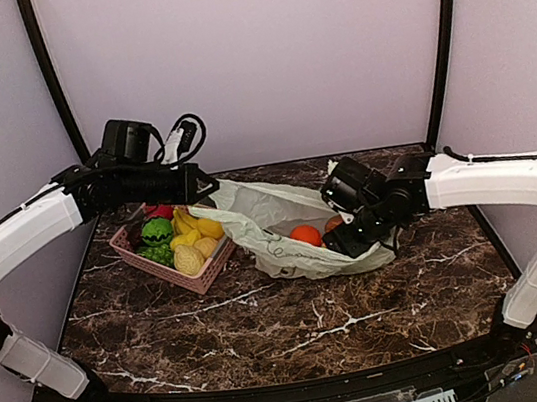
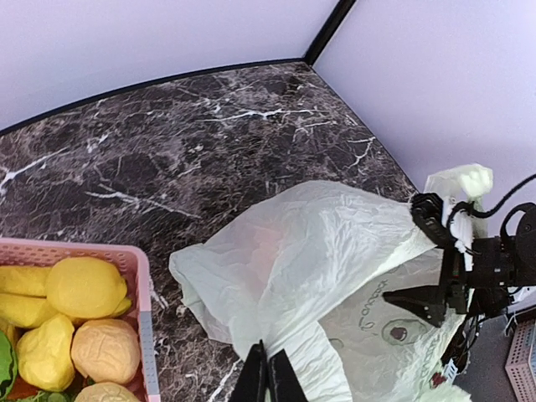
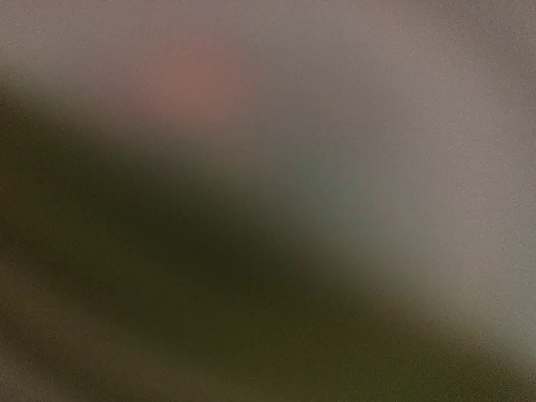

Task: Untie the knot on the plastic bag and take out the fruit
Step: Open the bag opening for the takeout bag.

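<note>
The pale green plastic bag lies on the table with its mouth facing right. A round orange fruit and a brown one show inside it. My left gripper is shut on the bag's upper left edge, and the left wrist view shows the film pinched between its fingers. My right gripper reaches into the bag's mouth next to the brown fruit. In the left wrist view its two black fingers stand apart. The right wrist view is a full blur.
A pink basket stands left of the bag, holding yellow bananas, a green piece and a pale yellow textured ball. The enclosure walls stand close behind and to both sides.
</note>
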You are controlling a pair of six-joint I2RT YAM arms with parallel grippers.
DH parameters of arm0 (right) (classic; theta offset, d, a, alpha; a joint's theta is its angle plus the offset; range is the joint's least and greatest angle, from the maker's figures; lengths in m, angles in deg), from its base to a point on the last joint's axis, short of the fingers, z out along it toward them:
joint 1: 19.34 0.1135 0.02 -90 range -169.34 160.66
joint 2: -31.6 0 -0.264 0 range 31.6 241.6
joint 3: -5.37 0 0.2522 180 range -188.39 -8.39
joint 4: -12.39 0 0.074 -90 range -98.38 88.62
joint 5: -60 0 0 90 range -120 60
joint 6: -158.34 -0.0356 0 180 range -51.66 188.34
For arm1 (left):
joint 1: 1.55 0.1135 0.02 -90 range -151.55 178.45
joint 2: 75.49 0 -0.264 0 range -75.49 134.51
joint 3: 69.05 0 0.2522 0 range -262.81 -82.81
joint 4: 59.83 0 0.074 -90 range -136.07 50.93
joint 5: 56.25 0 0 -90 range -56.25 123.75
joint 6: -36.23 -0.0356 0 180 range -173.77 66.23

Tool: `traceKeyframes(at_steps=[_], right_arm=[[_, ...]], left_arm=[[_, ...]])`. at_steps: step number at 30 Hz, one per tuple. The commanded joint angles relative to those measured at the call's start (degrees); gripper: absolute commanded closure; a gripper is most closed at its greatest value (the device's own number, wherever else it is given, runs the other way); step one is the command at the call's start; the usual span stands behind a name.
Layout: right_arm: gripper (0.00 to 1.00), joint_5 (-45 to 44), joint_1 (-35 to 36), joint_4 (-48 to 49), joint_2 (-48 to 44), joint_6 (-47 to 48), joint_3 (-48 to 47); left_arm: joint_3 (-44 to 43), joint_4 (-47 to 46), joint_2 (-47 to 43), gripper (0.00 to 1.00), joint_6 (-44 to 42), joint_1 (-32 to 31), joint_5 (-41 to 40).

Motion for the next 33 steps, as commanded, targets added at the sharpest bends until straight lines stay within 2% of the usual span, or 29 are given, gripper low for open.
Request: traceKeyframes(at_steps=[1, 8, 11, 15, 19, 22, 26, 33], right_arm=[[0.06, -2.7, -2.4, -7.3, -8.2, -7.8, 7.7], [0.04, -1.5, -5.4, -8.8, -16.2, -11.0, 14.5], [0.04, -0.2, -5.4, -7.3, -16.8, -9.3, 13.3], [0.04, 4.2, -5.3, -3.0, -16.7, -6.0, 10.7], [0.04, 10.2, -4.3, 4.9, -16.9, -3.3, 8.8], [0.07, 13.3, -3.6, 11.4, -15.9, -1.8, 7.8], [0.11, 14.3, -2.5, 14.0, -10.8, -0.8, 4.3], [0.08, 16.5, 1.6, 16.3, -5.2, 3.8, -3.0]], left_arm=[[4.2, -2.4, -4.1, 0.99, 2.8, 4.1, -2.5], [7.1, -2.7, -6.7, 0.99, 2.7, 7.2, -3.3], [7.7, -4.3, -6.5, 0.99, 2.4, 7.2, 1.0], [9.4, -6.9, -6.2, 0.99, 2.8, 7.1, 6.9], [9.9, -8.1, -6.1, 0.99, 2.2, 4.5, 8.4], [9.6, -8.5, -5.5, 0.99, 1.3, 1.1, 8.1], [8.8, -9.4, -4.2, 0.99, 1.1, -2.5, 8.0], [8.6, -10.1, -3.3, 0.99, 1.6, -3.9, 7.0]])
